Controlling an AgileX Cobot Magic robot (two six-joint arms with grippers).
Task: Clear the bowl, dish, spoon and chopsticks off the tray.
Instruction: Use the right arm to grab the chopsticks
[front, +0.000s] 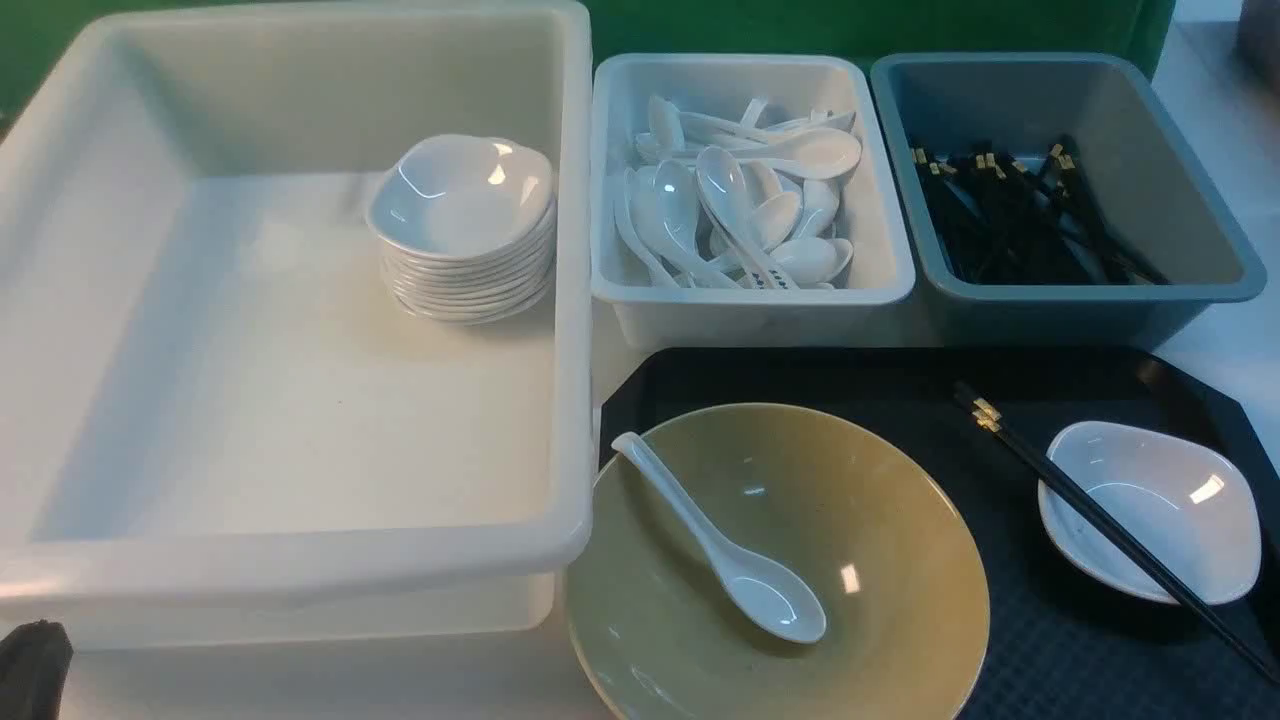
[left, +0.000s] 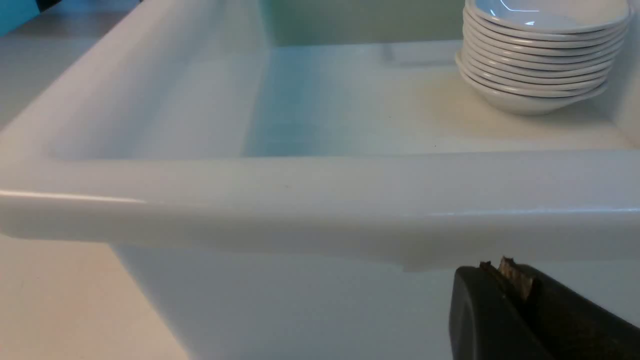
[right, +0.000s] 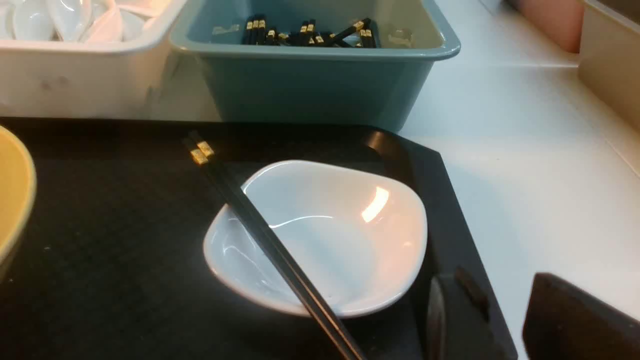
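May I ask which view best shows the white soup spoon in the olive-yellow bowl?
The front view: the white soup spoon shows whole inside the olive-yellow bowl. Neither wrist view shows it; the right one catches only the bowl's rim.

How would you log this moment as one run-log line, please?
spoon in bowl | chopsticks across dish | all on tray | left gripper shut | right gripper open, near dish
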